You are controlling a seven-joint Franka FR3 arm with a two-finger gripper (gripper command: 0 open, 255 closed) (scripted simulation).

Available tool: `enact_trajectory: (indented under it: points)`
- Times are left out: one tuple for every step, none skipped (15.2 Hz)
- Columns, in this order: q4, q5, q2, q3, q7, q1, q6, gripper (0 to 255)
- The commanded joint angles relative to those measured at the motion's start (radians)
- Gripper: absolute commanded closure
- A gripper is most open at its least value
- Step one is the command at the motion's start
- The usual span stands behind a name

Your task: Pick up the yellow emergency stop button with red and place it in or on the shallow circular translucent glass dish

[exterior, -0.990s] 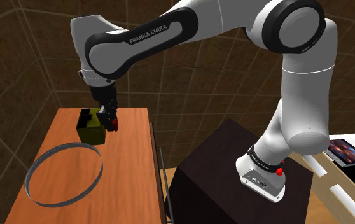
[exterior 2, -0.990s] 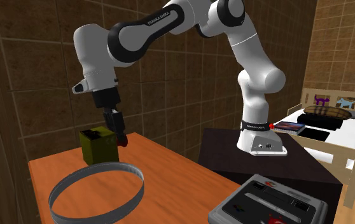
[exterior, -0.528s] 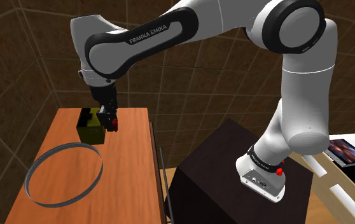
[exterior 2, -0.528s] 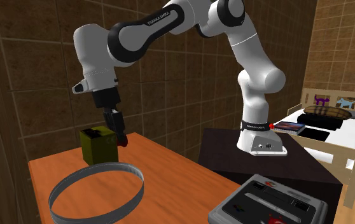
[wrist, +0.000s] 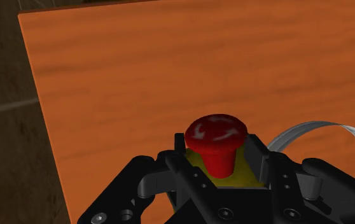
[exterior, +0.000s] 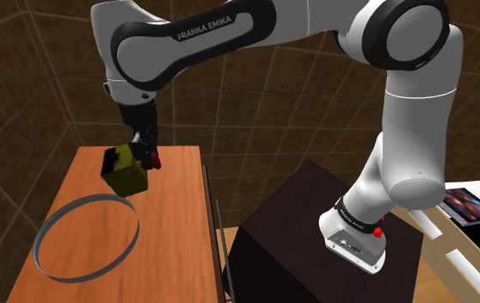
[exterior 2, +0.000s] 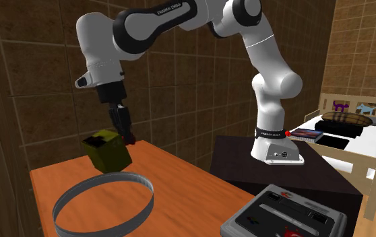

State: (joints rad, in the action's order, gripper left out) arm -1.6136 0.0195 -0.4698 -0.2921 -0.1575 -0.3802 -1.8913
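The tool (exterior: 144,158) was shut on the button box (exterior: 124,172). Its two black fingers were clamped on either side of the red mushroom cap, and the yellow body sat below them. In the wrist view the tool (wrist: 219,156) gripped the red cap (wrist: 215,132) between its fingers (wrist: 184,159), and a strip of yellow showed under the cap.

The button box hung tilted from the tool above the far part of the orange wooden surface (exterior: 174,224), with one lower corner dipping towards the wood. From these angles I could not tell whether that corner touched the surface or was just clear of it. In the second exterior view the box (exterior 2: 109,155) looked dull olive-yellow and had a dark top.

The dish (exterior: 101,197) lay flat on the surface nearer the camera than the box. It was drawn as a thin grey ring with the wood showing through its middle. The box was near the ring's far rim but outside it. In the second exterior view the dish (exterior 2: 147,198) sat in front of the box, and in the wrist view a curved piece of its rim (wrist: 310,130) showed just beside the tool.

The white arm (exterior: 230,34) reached over from its dark stand (exterior: 281,232). A bed (exterior 2: 362,148) stood beyond the stand, and a grey console (exterior 2: 288,212) lay in the second exterior view's lower right.
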Motion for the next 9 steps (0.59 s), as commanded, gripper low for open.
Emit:
enact_trajectory:
  points:
    - [0.013,0.002,0.009,-0.002,0.002,0.0,0.022,255]
    - [0.02,0.003,0.014,-0.002,0.003,0.0,0.033,255]
    - [0.027,0.004,0.018,-0.003,0.003,0.0,0.045,255]
    - [0.034,0.005,0.023,-0.004,0.004,0.001,0.056,255]
    - [0.042,0.006,0.027,-0.004,0.005,0.001,0.068,255]
    - [0.05,0.007,0.031,-0.005,0.005,0.001,0.079,255]
    - [0.058,0.008,0.034,-0.005,0.006,0.001,0.091,255]
    - [0.066,0.009,0.038,-0.006,0.007,0.001,0.103,255]
    - [0.075,0.009,0.041,-0.006,0.008,0.002,0.115,255]
